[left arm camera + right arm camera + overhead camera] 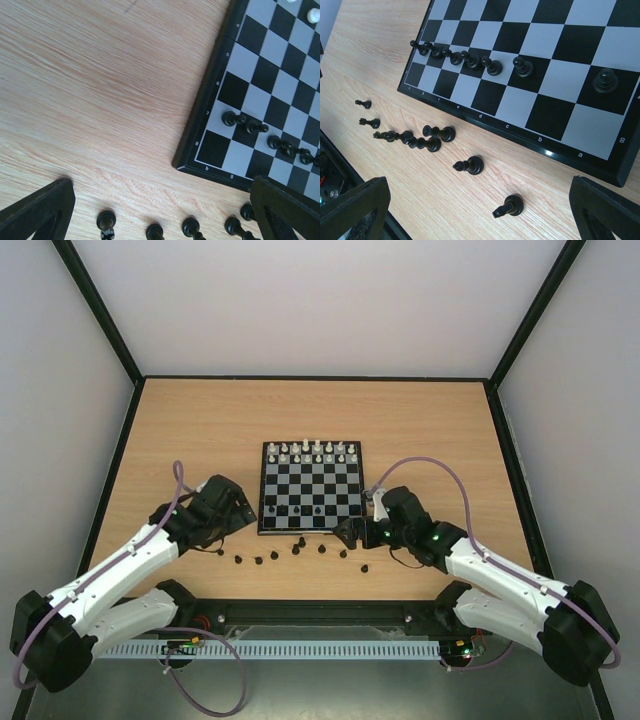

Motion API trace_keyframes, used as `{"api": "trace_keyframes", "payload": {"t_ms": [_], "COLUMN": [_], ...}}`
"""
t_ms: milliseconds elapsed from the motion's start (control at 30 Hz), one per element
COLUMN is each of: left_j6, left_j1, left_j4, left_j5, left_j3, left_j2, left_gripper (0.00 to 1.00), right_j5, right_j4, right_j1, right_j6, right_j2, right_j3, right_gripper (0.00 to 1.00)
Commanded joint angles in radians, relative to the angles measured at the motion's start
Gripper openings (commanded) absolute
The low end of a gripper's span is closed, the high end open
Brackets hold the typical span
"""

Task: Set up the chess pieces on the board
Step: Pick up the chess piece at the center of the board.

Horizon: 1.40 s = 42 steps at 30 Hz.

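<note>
Woodgrain table (200, 430) carries square checkered board (312, 485) and tiny black chess pieces (471, 165).

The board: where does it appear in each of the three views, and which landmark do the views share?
Top external: the board lies in the middle of the picture.
Left wrist: the board fills the upper right, with one corner pointing down and left.
Right wrist: the board fills the top and right, and its near edge runs diagonally.
Shared landmark: the row of black pieces standing on the board, one row in from that edge.
</note>
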State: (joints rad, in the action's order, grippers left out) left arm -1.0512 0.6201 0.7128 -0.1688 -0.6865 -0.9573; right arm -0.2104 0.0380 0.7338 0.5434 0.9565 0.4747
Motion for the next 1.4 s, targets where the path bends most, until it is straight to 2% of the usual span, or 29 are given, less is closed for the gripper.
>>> {"api": "trace_keyframes", "payload": {"t_ms": [0, 200, 367, 767, 1000, 1367], "left_j6": [-0.007, 0.088, 0.110, 0.059, 0.037, 0.042], "left_j1": [-0.044, -0.152, -0.155, -0.157, -0.158, -0.160], "left_j4": [0.044, 0.060, 0.069, 0.101, 0.104, 0.091], "left_j5": [0.012, 0.131, 0.131, 0.158, 0.120, 0.115], "left_j3": [0.015, 0.055, 0.055, 0.118, 0.114, 0.142], "left_j2": [-0.008, -0.095, -0.142, -0.116, -0.094, -0.090], "left_gripper": [0.99, 0.99, 0.99, 0.98, 0.89, 0.64], "right_j5": [0.013, -0.029, -0.050, -0.074, -0.108, -0.105], "right_j4": [-0.009, -0.032, -0.042, -0.050, -0.056, -0.044], "right_j1": [0.007, 0.007, 0.007, 0.007, 0.011, 0.013], "right_j6": [0.003, 0.001, -0.001, 0.001, 0.003, 0.004], "right_j2": [-0.010, 0.040, 0.061, 0.064, 0.059, 0.021], "right_j3": [-0.014, -0.015, -0.014, -0.020, -0.025, -0.026], "right_gripper": [0.99, 0.99, 0.99, 0.99, 0.99, 0.99]}}
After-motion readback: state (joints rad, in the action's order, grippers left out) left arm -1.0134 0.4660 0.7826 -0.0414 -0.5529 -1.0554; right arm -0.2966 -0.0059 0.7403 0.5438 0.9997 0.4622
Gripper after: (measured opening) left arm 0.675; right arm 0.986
